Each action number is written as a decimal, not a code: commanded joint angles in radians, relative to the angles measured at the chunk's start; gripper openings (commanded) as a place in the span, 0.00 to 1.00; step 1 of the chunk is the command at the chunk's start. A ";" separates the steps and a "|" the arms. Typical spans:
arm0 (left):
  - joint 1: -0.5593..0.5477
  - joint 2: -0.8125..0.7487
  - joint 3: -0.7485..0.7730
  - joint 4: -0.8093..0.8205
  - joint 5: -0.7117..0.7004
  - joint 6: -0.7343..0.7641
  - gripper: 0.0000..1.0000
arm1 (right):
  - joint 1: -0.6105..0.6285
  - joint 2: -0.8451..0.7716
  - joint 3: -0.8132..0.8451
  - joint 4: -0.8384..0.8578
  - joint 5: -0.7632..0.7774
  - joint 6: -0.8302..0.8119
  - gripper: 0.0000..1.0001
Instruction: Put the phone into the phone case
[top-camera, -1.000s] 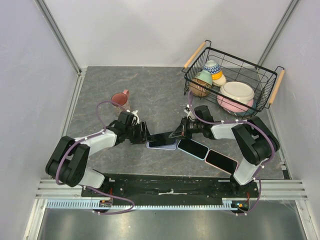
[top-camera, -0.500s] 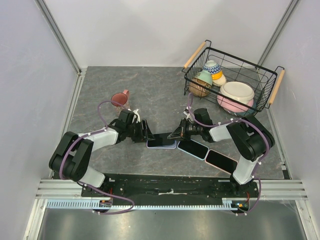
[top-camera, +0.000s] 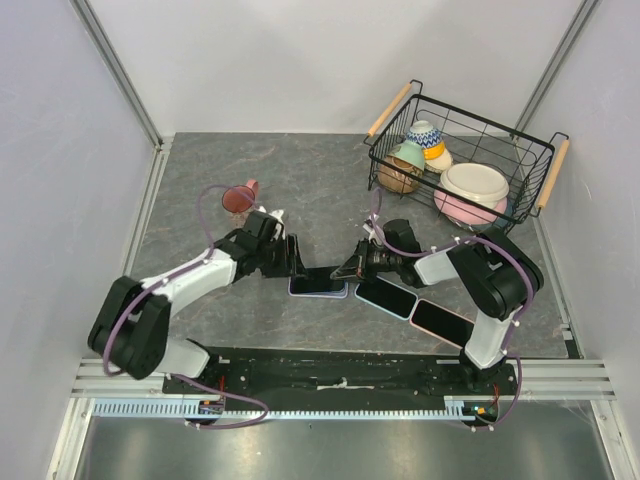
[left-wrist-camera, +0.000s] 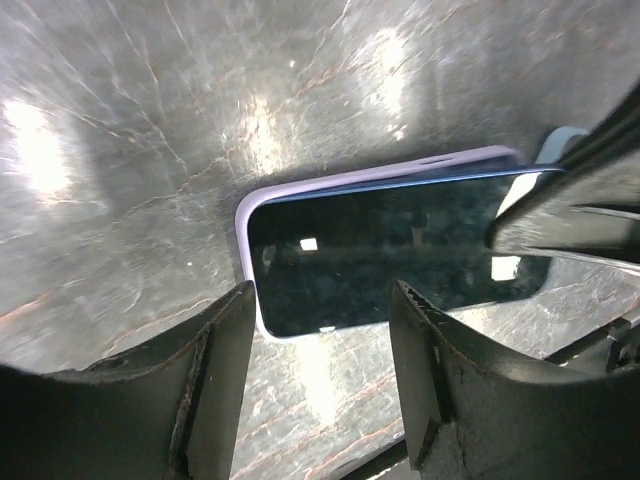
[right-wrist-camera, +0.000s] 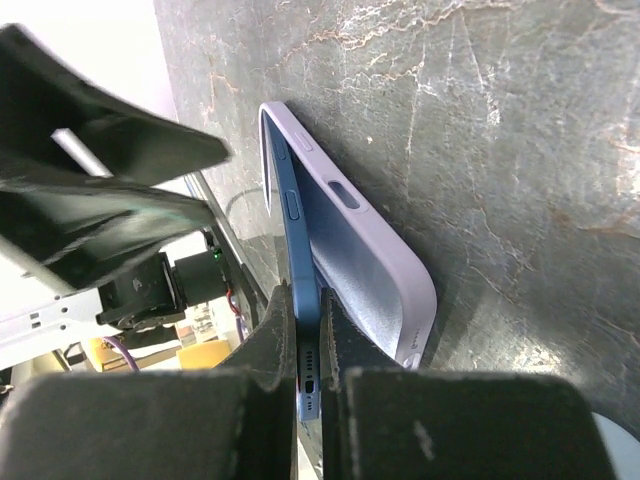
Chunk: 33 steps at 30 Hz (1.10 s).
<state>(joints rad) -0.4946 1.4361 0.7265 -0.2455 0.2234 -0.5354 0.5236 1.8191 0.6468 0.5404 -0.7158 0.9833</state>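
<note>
While the pink mug (top-camera: 238, 196) sits unmoved at the left of the bench (top-camera: 310, 175), we see that the left gripper (top-camera: 291, 261) has swung slightly up and toward the middle since a second ago. Its jaws are part-open over the left end of the lilac phone case (left-wrist-camera: 300, 188), gripping nothing. The case has slid slightly left. The phone (left-wrist-camera: 390, 250) lies slanted, its left end seated in the case and its right end lifted. The right gripper (top-camera: 352, 270) stays clamped tight on that raised end and has also nudged left. A second phone (top-camera: 385, 297), a third phone (top-camera: 443, 322) and the wire basket (top-camera: 390, 110) remain as before.
</note>
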 joint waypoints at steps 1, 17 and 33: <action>-0.009 -0.182 0.096 -0.141 -0.167 0.123 0.62 | 0.058 0.063 -0.013 -0.123 0.116 -0.051 0.00; -0.018 -0.277 -0.018 0.049 0.074 -0.009 0.12 | 0.122 0.150 0.073 -0.244 0.157 -0.126 0.00; -0.081 0.024 -0.139 0.317 0.177 -0.104 0.02 | 0.208 0.175 0.155 -0.434 0.242 -0.225 0.02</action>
<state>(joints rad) -0.5587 1.4136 0.6018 -0.0277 0.3786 -0.5949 0.6170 1.9099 0.8104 0.4026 -0.6651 0.8948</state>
